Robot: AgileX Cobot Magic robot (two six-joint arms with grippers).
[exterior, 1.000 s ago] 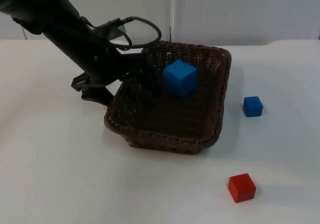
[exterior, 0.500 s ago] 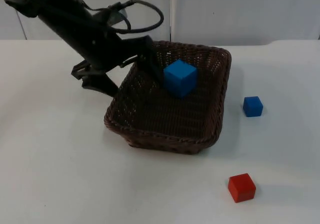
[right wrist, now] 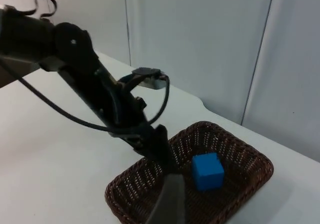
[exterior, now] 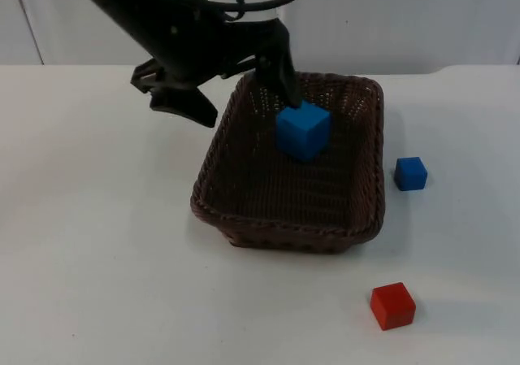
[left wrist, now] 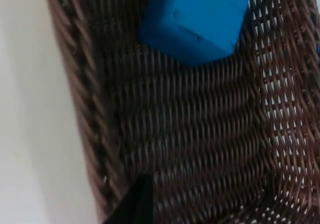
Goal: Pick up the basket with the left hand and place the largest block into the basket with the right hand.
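At the far-left rim of the basket point(exterior: 244, 210) my left gripper point(exterior: 244, 89) is open. Inside sits the big blue block point(exterior: 303, 129). My right gripper point(right wrist: 167, 204) waits above; its jaws' state I cannot tell.

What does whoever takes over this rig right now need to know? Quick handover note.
Left pincer: open above the far rim of the wicker basket, holding nothing.
Right pincer: arm drawn back, waiting.
Large blue block: already inside the basket, near the far rim.
Small blue block and red block: on the table beside the basket.
Done: largest block in the basket.
Left: confirm whether the basket still needs picking up.
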